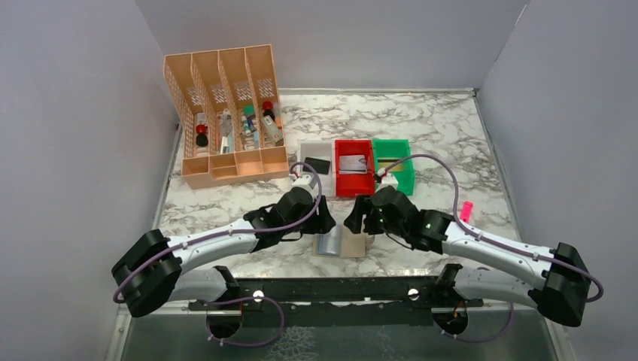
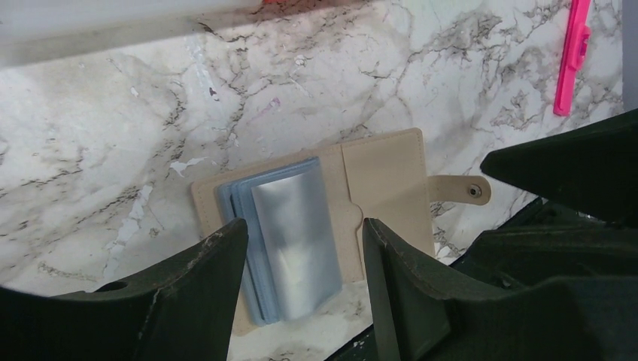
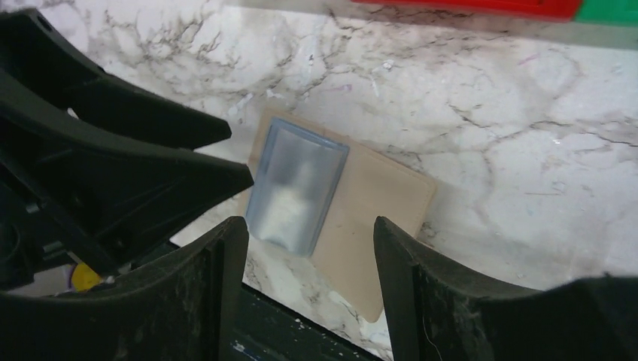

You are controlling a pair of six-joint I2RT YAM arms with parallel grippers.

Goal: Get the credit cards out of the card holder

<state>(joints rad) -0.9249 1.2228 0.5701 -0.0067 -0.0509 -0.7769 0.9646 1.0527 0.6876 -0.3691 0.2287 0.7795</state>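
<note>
Top external: card holder (image 1: 342,245) lies open on table (image 1: 451,135) nr front edge, btwn the 2 arms' tips. One black card (image 1: 317,164) sits in white bin (image 1: 312,144), a silver-grey card (image 1: 352,163) in red bin (image 1: 353,188).

Left wrist: left gripper (image 2: 301,293) spread apart, empty, above holder's blue-grey sleeve side. Pink box cutter well apart, top right.

Right wrist: right gripper (image 3: 310,286) spread wide, nothing in it, holder just beyond its tips.
</note>
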